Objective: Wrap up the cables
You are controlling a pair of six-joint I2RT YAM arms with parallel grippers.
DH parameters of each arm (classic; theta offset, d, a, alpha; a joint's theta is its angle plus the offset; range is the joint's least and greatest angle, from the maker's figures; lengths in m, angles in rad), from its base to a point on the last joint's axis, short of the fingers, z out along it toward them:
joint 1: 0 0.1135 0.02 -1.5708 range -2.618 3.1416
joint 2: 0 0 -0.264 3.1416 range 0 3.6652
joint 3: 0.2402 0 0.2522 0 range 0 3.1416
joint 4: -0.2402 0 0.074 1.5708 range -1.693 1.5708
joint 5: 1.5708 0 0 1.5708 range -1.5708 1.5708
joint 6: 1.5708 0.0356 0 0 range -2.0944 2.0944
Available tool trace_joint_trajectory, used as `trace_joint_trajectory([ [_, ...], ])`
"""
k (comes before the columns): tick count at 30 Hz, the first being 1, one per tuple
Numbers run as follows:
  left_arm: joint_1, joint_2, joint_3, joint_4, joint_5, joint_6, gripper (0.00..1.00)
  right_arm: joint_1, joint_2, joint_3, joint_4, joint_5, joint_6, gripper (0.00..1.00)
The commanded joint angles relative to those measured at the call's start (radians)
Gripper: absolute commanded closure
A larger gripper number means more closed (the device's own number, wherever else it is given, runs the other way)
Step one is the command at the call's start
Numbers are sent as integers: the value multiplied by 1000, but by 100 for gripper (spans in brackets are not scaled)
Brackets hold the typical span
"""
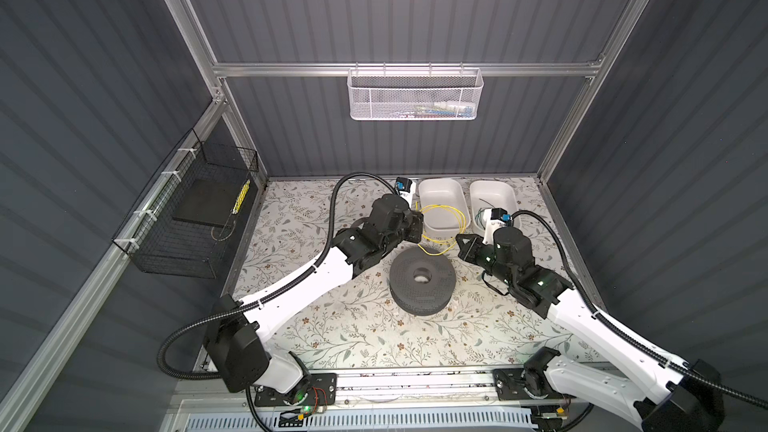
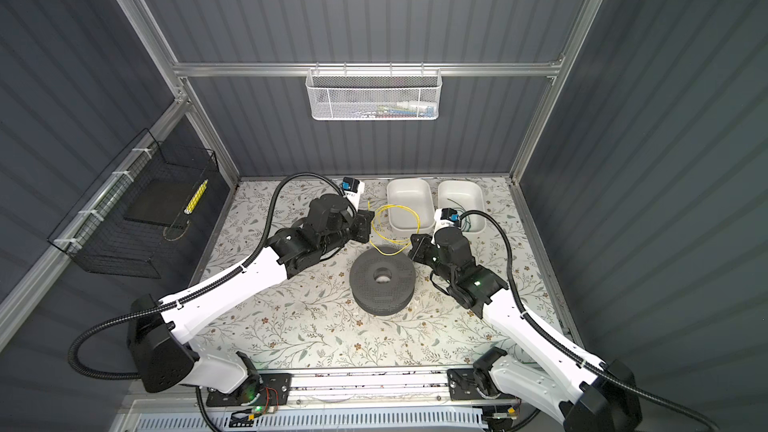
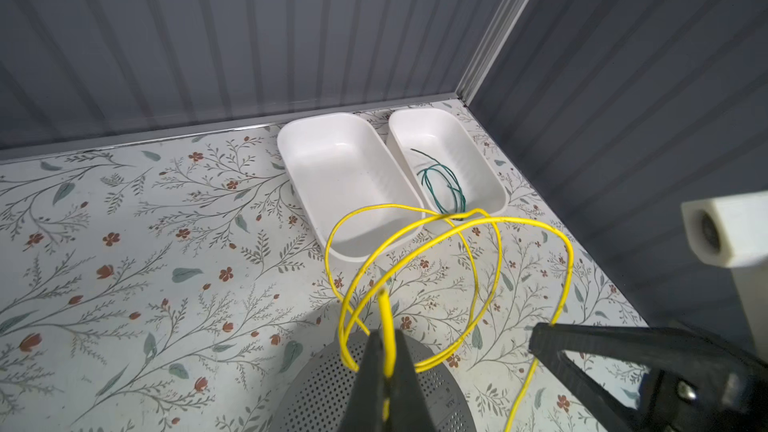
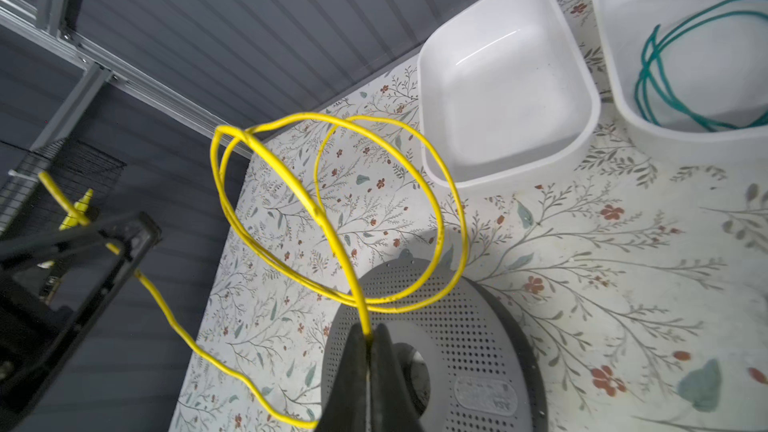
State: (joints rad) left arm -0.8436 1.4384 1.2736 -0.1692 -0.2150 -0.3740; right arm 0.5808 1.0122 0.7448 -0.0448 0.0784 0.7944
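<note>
The left pincer (image 3: 384, 347) is closed on the yellow wire (image 4: 316, 209). In its wrist view the strand runs up between the pressed-together fingers, and a short end pokes out past the tips. The right pincer (image 4: 368, 336) is clamped on the same wire, which leaves its tips heading straight outward.

The two pincers face each other a little apart above the flowered table (image 1: 332, 326). In the gap between them the wire springs into several loose loops that stand up in the air. Another length sags from the left pincer and passes out of sight beneath the right pincer's fingers.

Just below and in front of both sets of tips lies a grey perforated disc (image 1: 403, 280). The lowest curve of the loops crosses over its far edge and hangs in the air above it.

Beyond the tips of both pincers, two white tubs sit side by side against the back wall. The nearer tub (image 3: 340, 168) is ahead of the left pincer. The other tub (image 3: 436, 135) is off to the right of the right pincer and holds a coil of green wire (image 4: 648, 64).
</note>
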Motion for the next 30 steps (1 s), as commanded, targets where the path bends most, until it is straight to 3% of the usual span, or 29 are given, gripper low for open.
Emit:
trace_joint_trajectory([
  [1, 2, -84, -72, 99, -100, -61, 100, -3, 14, -33, 138, 42, 85, 100],
  [13, 3, -298, -377, 220, -221, -223, 100, -50, 19, -94, 382, 111, 261, 100],
  [23, 4, -481, -550, 215, -326, -355, 99, -95, 13, -125, 444, 159, 344, 100],
  [26, 5, -544, -613, 264, -330, -406, 87, -98, 22, -117, 444, 138, 331, 100],
  [29, 5, -610, -640, 276, -331, -398, 63, -98, 33, -112, 439, 98, 313, 100],
  [30, 5, -630, -631, 254, -335, -375, 62, -99, 30, -114, 429, 91, 304, 100],
])
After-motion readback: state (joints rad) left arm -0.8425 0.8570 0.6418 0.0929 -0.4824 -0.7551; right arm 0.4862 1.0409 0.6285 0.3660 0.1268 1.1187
